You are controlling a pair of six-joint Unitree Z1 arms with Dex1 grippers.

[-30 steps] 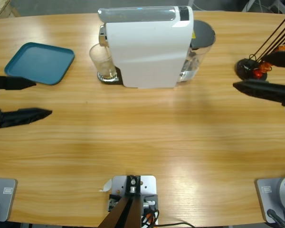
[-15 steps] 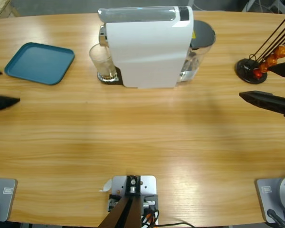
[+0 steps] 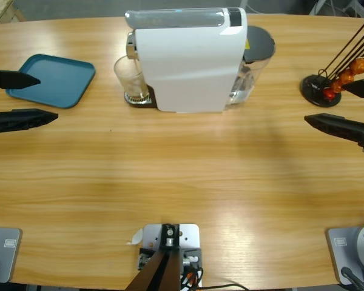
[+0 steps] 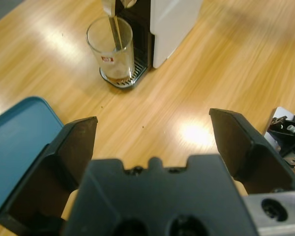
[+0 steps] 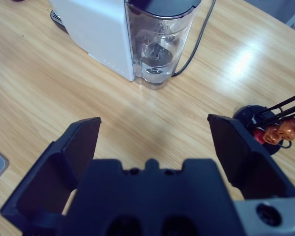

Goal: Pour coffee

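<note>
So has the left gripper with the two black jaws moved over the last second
Yes. In the high view the left gripper, jaws open, has shifted up the picture toward the teal square tray; its upper jaw now overlaps the tray's edge.

Bright, even light from overhead falls on the counter point(image 3: 182, 182), with soft white glare patches on the wood at about 4 o'clock in the left wrist view and 2 o'clock in the right. Shadows are faint; the near gripper bodies look slightly soft
</note>
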